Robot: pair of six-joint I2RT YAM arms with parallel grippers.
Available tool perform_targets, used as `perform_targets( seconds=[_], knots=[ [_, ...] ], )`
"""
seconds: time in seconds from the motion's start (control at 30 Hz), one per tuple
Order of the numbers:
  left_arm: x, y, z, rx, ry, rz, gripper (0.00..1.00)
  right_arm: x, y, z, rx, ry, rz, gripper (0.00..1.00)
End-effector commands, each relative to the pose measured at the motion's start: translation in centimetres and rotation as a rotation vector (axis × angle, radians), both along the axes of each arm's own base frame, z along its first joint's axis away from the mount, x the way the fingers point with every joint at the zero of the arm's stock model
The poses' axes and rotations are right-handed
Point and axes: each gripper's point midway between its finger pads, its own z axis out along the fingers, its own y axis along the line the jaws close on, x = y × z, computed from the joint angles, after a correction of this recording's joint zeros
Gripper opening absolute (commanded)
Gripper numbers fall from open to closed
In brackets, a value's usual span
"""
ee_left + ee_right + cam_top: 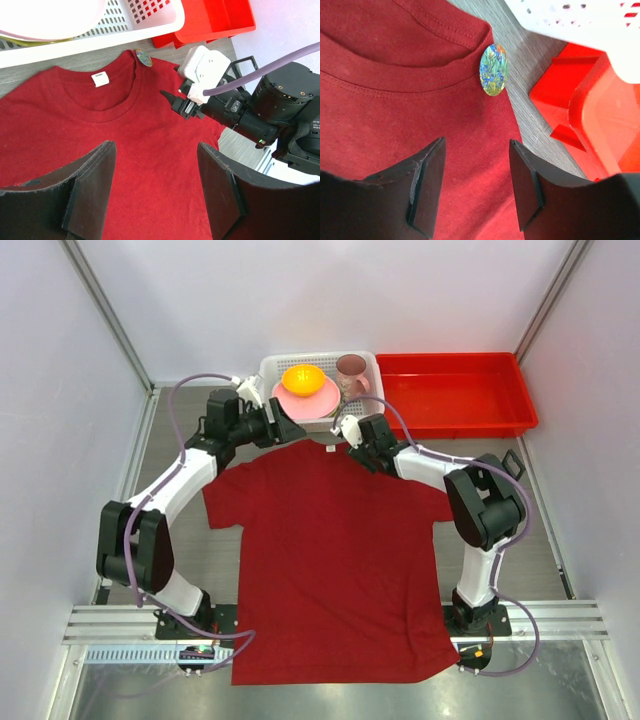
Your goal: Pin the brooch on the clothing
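Cloth comes first: the dark red T-shirt [335, 560] lies flat on the table [565, 530], its neck end beneath both sets of jaws. Beyond and to the right of the right jaws sit a white basket [580, 20] and a red tray [600, 120], neither touching the shirt.

The left gripper [156, 147] hovers over the chest area with its jaws spread wide and nothing between them but bare cloth below. The right gripper [477, 145] has its jaws parted moderately, somewhat narrower than the left's, and is likewise empty and touching nothing.

The brooch [494, 69] lies just ahead of the right jaws, slightly toward their right finger, on the shirt's edge where collar rib meets shoulder, with part of its rim over the table. From the left jaws it is well ahead and a little left of centre.

The work looks to be at the fastening stage. Whether the pin has caught the fabric cannot be told. If it has not, the next move needs a fine, centred pinch on that small disc.
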Motion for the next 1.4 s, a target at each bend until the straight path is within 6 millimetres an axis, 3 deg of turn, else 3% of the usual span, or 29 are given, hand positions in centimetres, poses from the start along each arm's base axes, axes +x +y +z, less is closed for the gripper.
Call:
perform_targets(
  seconds=[0.0, 0.5, 1.37],
  knots=[
    [0.6, 0.4, 0.2, -0.001, 0.004, 0.006, 0.70, 2.1, 0.3, 2.1, -0.002, -0.080, -0.060, 0.57],
    [1.9, 1.6, 0.2, -0.010, -0.002, 0.029, 0.70, 3.1, 1.9, -0.3, 0.002, -0.076, -0.066, 0.55],
    [2.9, 3.1, -0.8, -0.005, 0.015, 0.044, 0.69, 5.9, 2.8, -1.7, -0.046, -0.169, -0.074, 0.44]
  ],
)
